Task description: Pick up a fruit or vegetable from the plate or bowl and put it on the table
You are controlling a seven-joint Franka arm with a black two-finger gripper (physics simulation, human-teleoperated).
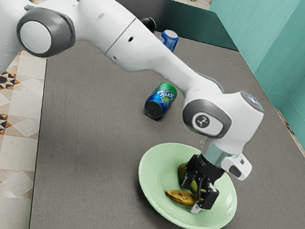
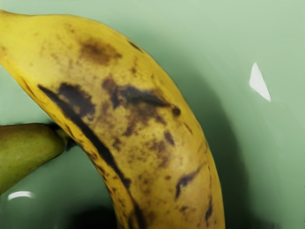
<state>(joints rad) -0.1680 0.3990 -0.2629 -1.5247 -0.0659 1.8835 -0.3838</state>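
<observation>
- Exterior view: the green plate (image 1: 154, 193) sits on the grey-brown table (image 1: 88, 156), toward the near end of the table as that view shows it.
- Over the plate, and reaching down inside its rim, is the black gripper (image 1: 201, 202) at the end of the white arm (image 1: 146, 46).
- On the plate, low beside the gripper and partly hidden by it, lies the banana (image 2: 143, 95), the fruit nearest the hand.
- Also on the plate is a green, pear-like fruit (image 2: 24, 152), its stem end pointing at the inner curve of the banana; whether the two touch, I cannot tell.
- The banana's yellow skin carries brown blotches and long black streaks, and it casts a soft shadow on the plate.
- How wide or narrow the gripper stands is hard to read fairly at this angle, and I cannot tell whether it has hold of the banana.
- Beyond the plate, toward the exterior view's upper left, a green and blue Sprite can (image 1: 161, 101) lies on its side.
- Farther from the plate in the same direction, a blue can (image 1: 169, 38) stands partly behind the arm, with a dark, rounded object (image 1: 149, 23) near it.
</observation>
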